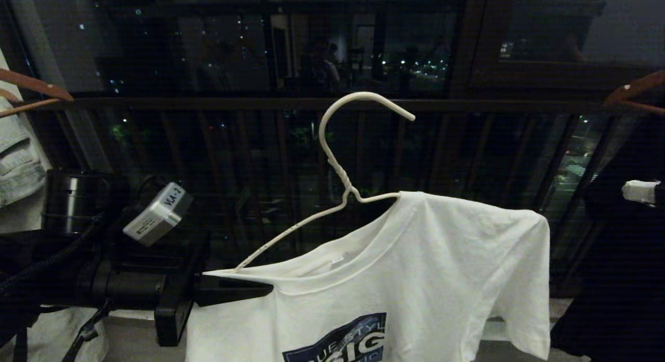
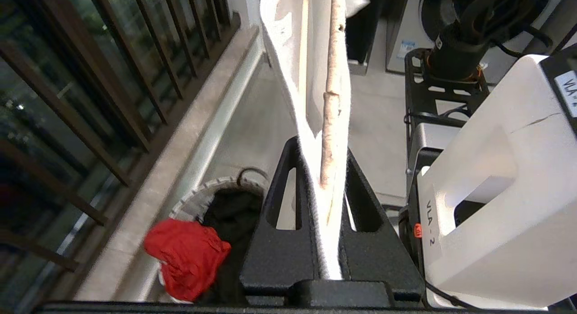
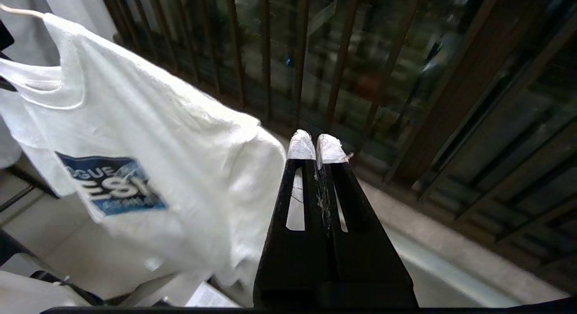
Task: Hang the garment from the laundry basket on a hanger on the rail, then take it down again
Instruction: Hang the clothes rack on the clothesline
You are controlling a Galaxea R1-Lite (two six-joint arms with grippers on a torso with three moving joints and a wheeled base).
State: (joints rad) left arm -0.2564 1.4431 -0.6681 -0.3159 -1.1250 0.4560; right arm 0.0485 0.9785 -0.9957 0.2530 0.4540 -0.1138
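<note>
The white T-shirt garment (image 1: 415, 279) with a blue logo hangs on the cream wire hanger (image 1: 337, 159), which tilts down to the left. The hanger's hook stands free in the air; the rail is out of view. My left gripper (image 1: 260, 288) is shut on the garment's left shoulder and the hanger's end there. The left wrist view shows the gripper (image 2: 322, 149) pinching white cloth (image 2: 288, 57) and the wire (image 2: 331, 102). Below it lies the laundry basket (image 2: 198, 192). My right gripper (image 1: 641, 191) is shut and empty at the far right, apart from the garment's sleeve (image 3: 157, 138).
Brown wooden hangers flank the scene, at left (image 1: 31, 84) with pale denim (image 1: 18, 164) and at right (image 1: 634, 92) with a black garment (image 1: 618, 258). A dark barred window railing (image 1: 260, 105) runs behind. The basket holds a red cloth (image 2: 187, 257) and dark clothing (image 2: 234, 215).
</note>
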